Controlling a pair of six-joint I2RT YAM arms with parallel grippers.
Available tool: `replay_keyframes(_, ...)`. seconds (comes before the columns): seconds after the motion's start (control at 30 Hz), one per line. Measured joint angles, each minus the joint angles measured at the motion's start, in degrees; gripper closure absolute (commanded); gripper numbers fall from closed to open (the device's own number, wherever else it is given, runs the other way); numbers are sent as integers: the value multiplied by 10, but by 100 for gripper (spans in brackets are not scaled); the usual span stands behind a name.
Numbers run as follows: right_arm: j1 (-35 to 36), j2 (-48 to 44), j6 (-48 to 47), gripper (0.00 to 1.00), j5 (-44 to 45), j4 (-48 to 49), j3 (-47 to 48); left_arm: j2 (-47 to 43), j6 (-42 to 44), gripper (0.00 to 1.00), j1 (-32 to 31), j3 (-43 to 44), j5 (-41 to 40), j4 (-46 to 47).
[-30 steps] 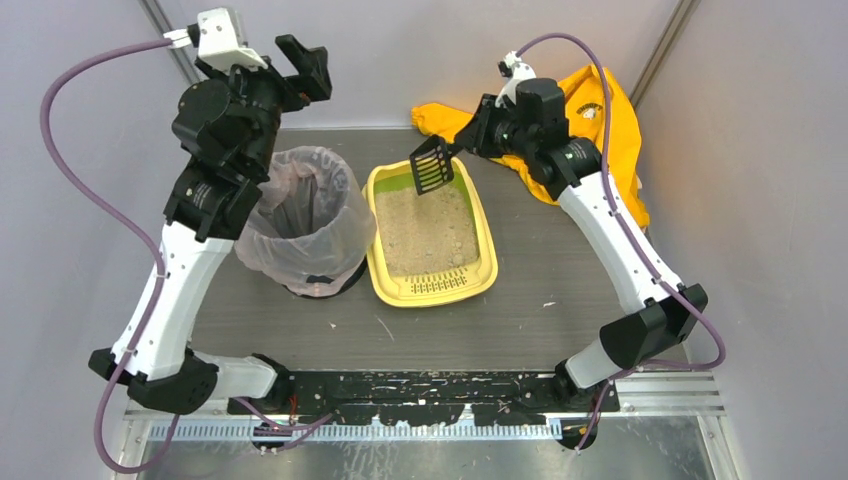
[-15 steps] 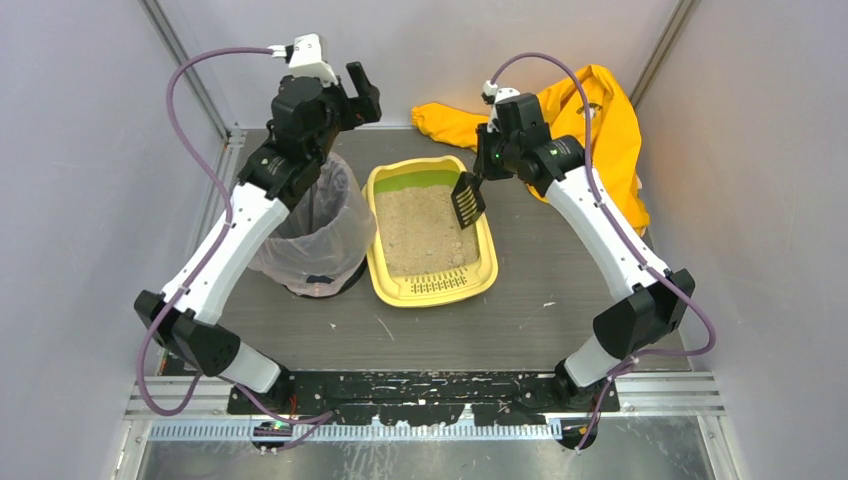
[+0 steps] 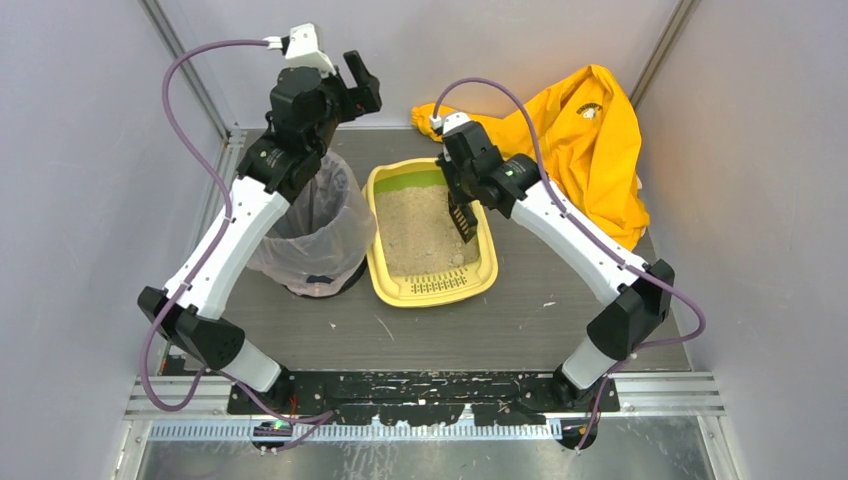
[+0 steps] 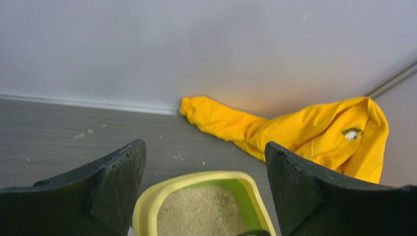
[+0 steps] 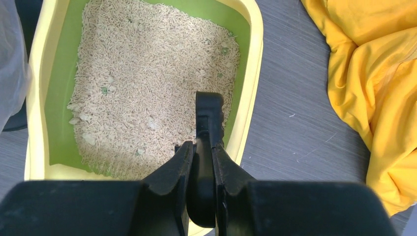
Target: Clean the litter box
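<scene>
Overhead: litter box (image 3: 432,287) mid-tabletop (image 3: 540,320), bin (image 3: 305,225) just beside its left. Right end effector (image 3: 460,198) over its right side, pinching scoop (image 3: 464,222). Left wrist: left end effector (image 4: 204,146) spread wide, empty, box's far end below. Right wrist: clamped tight on scoop handle, scoop edge-on.

This is a robot test cell in a lab, not a home: plain pale panel walls (image 3: 90,150) box in a small grey desk (image 3: 540,290), with metal frame struts (image 3: 165,35) in the frame's upper corners. A left arm (image 3: 215,250) and a right arm (image 3: 580,240) rise from a black mounting plate (image 3: 420,385) along the bottom edge, trailing purple cables (image 3: 230,42). Homely props sit among this hardware: a litter box (image 3: 430,292), a lined bin (image 3: 300,240), a yellow garment (image 3: 590,130)
</scene>
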Motion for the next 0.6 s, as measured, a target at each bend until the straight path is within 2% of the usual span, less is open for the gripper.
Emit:
replay_keyframes(0.13,14,33,-8,99,29,0,23,23,17,11,0,62,-14,-11)
replay_keyframes(0.23,25,69,-12,99,50,0,44,26,59,10,1,71,-30,-9)
replay_keyframes(0.3,31,94,-13,99,64,2,53,25,102,4,6,62,-38,6)
replay_keyframes(0.43,48,136,-12,99,92,0,69,11,182,3,41,-4,-42,68)
replay_keyframes(0.6,71,149,-14,99,117,-1,69,-16,197,4,117,-96,-31,146)
